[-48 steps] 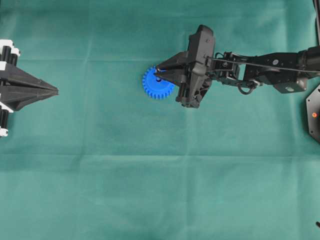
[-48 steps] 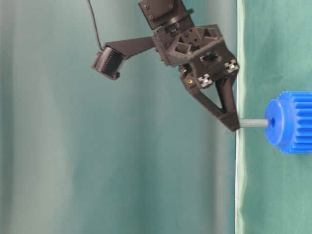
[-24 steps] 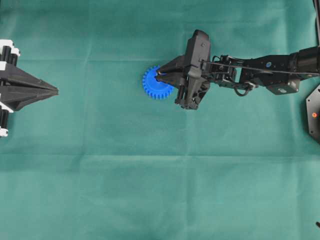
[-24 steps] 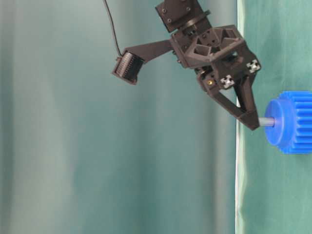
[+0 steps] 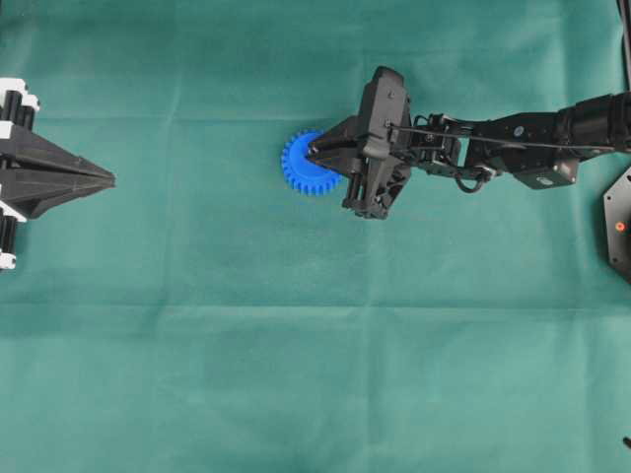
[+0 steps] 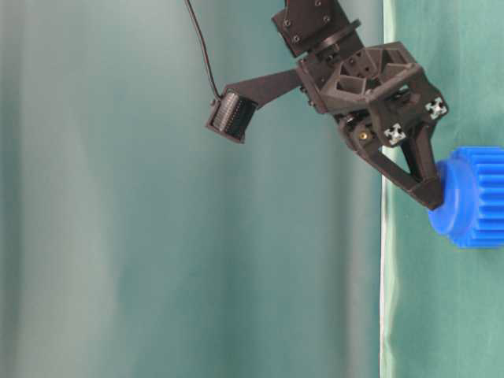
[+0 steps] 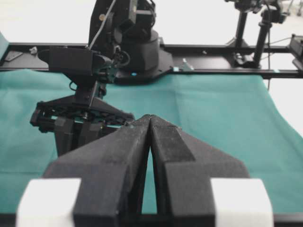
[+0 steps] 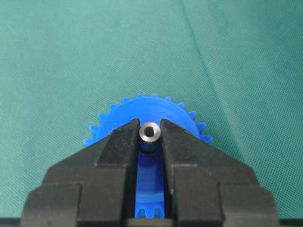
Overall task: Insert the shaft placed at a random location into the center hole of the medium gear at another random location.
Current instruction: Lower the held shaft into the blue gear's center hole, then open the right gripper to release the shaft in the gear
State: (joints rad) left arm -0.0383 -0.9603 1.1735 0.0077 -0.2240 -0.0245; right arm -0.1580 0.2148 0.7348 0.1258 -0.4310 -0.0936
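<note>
The medium gear [image 5: 299, 169] lies flat on the green cloth, bright blue with small teeth. My right gripper [image 5: 315, 151] is shut on the shaft [image 8: 150, 132], a small silvery pin standing upright over the hub. In the right wrist view the pin's ring-shaped top shows between the two black fingertips [image 8: 127, 137], with the gear [image 8: 142, 106] right beneath. In the table-level view the right gripper [image 6: 435, 201] touches the gear [image 6: 475, 197] and none of the shaft's length shows. The center hole is hidden by the shaft and fingers. My left gripper [image 5: 110, 179] rests shut at the far left, holding nothing.
Green cloth [image 5: 296, 374] covers the table, and its edge shows in the table-level view [image 6: 383, 299]. A black unit with a red light [image 5: 619, 225] sits at the right border. The right arm [image 5: 513, 148] stretches in from the right. A black frame rail [image 7: 213, 72] runs behind the cloth.
My right gripper has come down onto the gear. The stretch of shaft seen between fingertips and hub has shrunk to nothing as the pin slid into the hub. The left arm has not moved.
</note>
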